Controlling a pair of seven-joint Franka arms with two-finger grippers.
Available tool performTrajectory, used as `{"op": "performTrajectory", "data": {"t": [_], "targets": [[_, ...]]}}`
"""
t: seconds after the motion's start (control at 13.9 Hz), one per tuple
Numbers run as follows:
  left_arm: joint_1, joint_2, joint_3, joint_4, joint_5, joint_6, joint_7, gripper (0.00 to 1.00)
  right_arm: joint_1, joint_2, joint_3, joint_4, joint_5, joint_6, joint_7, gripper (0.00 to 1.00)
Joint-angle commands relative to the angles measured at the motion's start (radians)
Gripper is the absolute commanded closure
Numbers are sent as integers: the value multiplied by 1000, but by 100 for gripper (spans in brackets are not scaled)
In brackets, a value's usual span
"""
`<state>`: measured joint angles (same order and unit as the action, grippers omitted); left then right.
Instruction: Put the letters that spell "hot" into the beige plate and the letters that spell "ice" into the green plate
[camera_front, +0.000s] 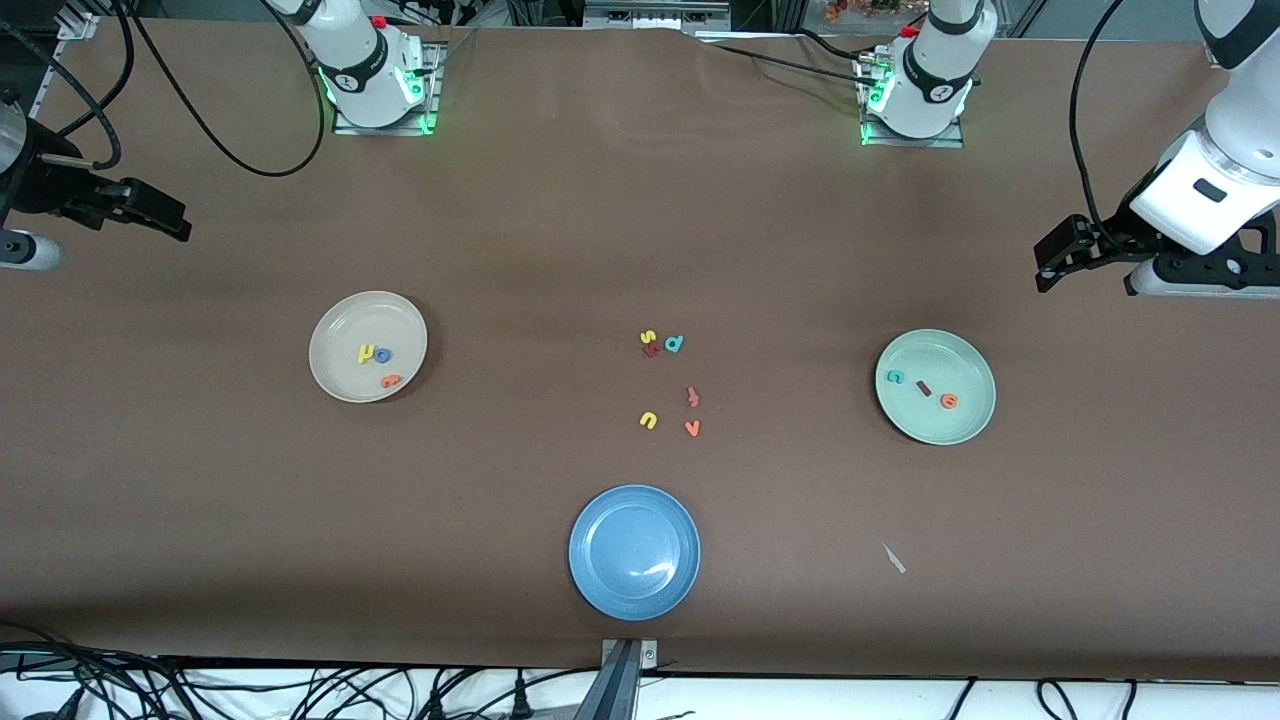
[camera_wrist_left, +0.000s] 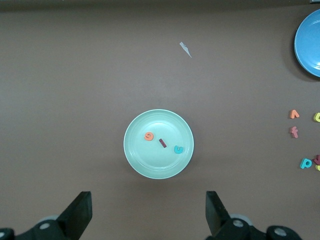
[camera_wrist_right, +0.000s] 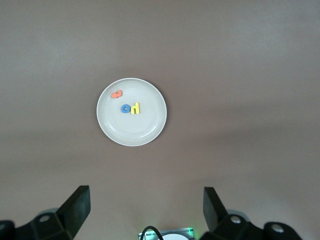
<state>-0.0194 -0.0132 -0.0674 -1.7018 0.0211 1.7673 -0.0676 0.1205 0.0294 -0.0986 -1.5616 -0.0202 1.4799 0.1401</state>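
The beige plate (camera_front: 345, 330) (camera_wrist_right: 130, 131) holds the yellow h (camera_front: 366, 353), blue o (camera_front: 383, 355) and orange t (camera_front: 390, 380). In the green plate (camera_front: 950, 360) (camera_wrist_left: 150, 160) lie the teal c (camera_front: 895, 377), dark red i (camera_front: 924, 389) and orange e (camera_front: 949, 401). My left gripper (camera_front: 1045, 268) (camera_wrist_left: 148, 200) hangs open and empty, high over the table's left-arm end, with the green plate below. My right gripper (camera_front: 178, 222) (camera_wrist_right: 145, 195) is likewise open and empty, raised over the right-arm end.
Loose letters lie mid-table: yellow s (camera_front: 648, 337), a dark red letter (camera_front: 651, 350), teal d (camera_front: 674, 344), pink f (camera_front: 692, 397), yellow u (camera_front: 648, 420), orange v (camera_front: 692, 428). A blue plate (camera_front: 634, 551) sits nearest the front camera. A white scrap (camera_front: 894, 558) lies beside it.
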Motion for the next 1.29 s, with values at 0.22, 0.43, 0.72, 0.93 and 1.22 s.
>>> {"op": "performTrajectory", "data": {"t": [0.22, 0.43, 0.72, 0.93, 1.22], "targets": [[-8, -5, 8, 11, -17, -41, 15, 0, -7, 4, 0, 18, 19, -13, -11, 0], [-5, -5, 12, 14, -29, -107, 18, 0, -7, 4, 0, 18, 19, -13, -11, 0], [-13, -2, 9, 14, -29, -147, 20, 0, -5, 4, 0, 17, 19, -13, -11, 0], [-16, -2, 9, 13, -30, -149, 29, 0, -5, 4, 0, 17, 19, -13, -11, 0], [-30, 28, 8, 13, -30, -147, 31, 0, -5, 4, 0, 17, 19, -13, -11, 0]]}}
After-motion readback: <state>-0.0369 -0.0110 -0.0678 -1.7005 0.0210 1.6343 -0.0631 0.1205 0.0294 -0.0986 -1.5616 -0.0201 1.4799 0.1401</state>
